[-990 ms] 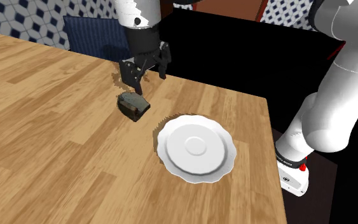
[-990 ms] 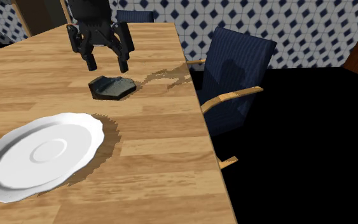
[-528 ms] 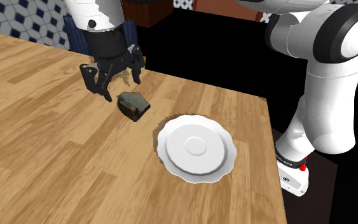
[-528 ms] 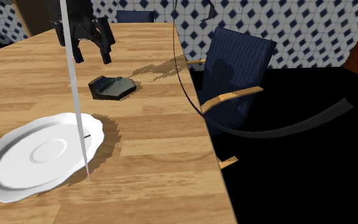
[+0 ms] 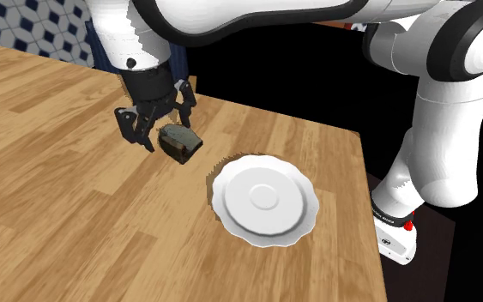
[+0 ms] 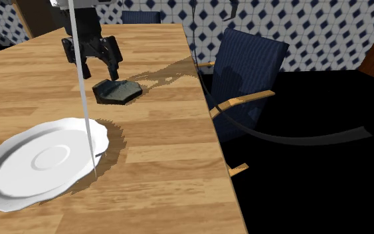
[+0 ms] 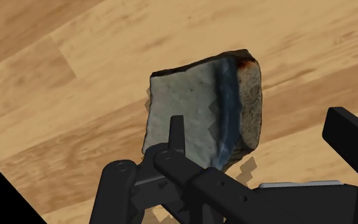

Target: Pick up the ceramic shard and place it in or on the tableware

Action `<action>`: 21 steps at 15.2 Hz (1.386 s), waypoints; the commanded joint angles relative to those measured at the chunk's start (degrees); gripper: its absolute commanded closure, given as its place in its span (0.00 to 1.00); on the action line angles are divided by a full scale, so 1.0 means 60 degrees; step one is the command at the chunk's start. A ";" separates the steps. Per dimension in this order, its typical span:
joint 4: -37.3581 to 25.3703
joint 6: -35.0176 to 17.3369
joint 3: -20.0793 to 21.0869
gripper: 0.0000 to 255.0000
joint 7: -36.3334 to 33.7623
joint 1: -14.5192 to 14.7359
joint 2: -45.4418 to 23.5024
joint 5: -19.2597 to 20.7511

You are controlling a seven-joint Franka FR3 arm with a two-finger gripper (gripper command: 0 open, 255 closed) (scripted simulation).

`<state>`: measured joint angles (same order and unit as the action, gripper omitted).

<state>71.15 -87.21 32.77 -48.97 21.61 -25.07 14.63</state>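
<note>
On the wooden table (image 5: 59, 189) the gripper (image 5: 155, 120) had sunk closer to the shard (image 5: 180, 141), spread wide and empty, so grasping seemed next.

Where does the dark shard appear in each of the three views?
Shoulder view: shard left of centre, between the open hand and the white plate.
Second exterior view: shard upper left, just below the hand, beyond the plate.
Wrist view: shard just ahead of the hand.
Shared landmark: the hand.
</note>
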 commanded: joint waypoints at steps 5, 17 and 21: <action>0.0066 -0.0055 0.0001 0.00 -0.0001 -0.0016 0.0015 -0.0008; -0.0111 0.0091 0.0001 1.00 0.0006 0.0020 -0.0015 0.0007; -0.0908 0.0711 -0.0008 1.00 0.0031 0.0205 -0.0190 0.0093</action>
<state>67.01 -83.96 32.72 -48.74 22.48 -25.90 15.04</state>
